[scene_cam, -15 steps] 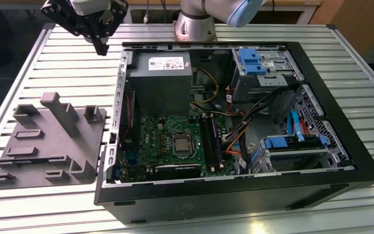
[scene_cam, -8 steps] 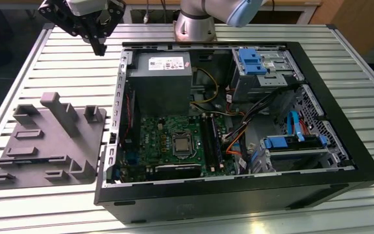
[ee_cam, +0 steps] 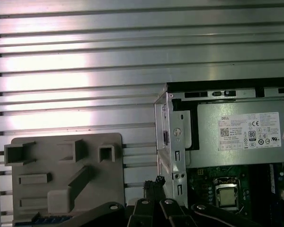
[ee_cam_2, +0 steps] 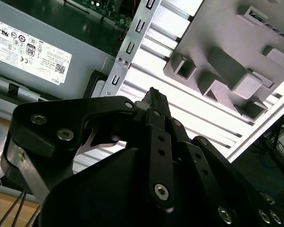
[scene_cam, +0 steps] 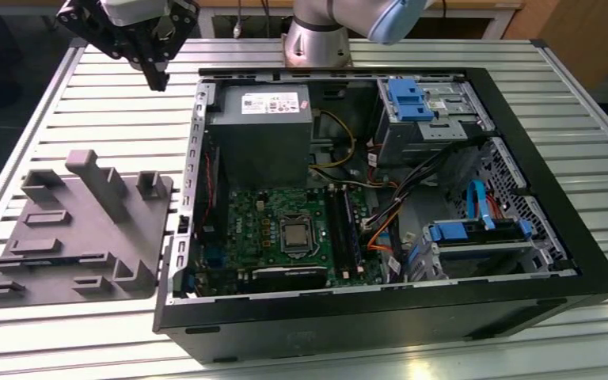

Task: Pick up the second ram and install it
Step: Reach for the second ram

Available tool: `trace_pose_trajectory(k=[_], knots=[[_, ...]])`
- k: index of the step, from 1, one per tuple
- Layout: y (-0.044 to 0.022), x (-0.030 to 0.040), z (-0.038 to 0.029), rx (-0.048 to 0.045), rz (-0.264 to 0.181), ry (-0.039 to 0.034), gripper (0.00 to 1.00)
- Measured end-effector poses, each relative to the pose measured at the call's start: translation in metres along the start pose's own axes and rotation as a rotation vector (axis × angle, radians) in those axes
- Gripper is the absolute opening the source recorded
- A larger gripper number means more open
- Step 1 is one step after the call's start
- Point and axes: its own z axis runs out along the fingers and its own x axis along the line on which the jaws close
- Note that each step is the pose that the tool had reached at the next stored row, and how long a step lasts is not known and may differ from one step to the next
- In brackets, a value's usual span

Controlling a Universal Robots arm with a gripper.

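My gripper point(scene_cam: 158, 77) hangs with its fingers pressed together (gripping nothing) over the slatted table point(scene_cam: 104, 119), beside the open computer case point(scene_cam: 389, 317), at the exterior view's far left.

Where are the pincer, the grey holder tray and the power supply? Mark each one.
pincer point(scene_cam: 159, 77): exterior view, at the tip where its fingers come together.
grey holder tray point(scene_cam: 88, 237): exterior view, on its flat base.
power supply point(scene_cam: 260, 138): exterior view, on its plain grey panel.

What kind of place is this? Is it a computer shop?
Probably a robot lab or workshop, not a shop: a robot arm stands at a slatted metal table, with an open computer case and a grey holder tray on it.
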Motion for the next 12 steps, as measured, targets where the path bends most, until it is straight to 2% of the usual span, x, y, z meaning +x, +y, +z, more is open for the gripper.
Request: trace_pose_trajectory(k=[12], knots=[[-0.0006,0.0083,-0.0001,0.0001,0.000,0.0001,0.11]])
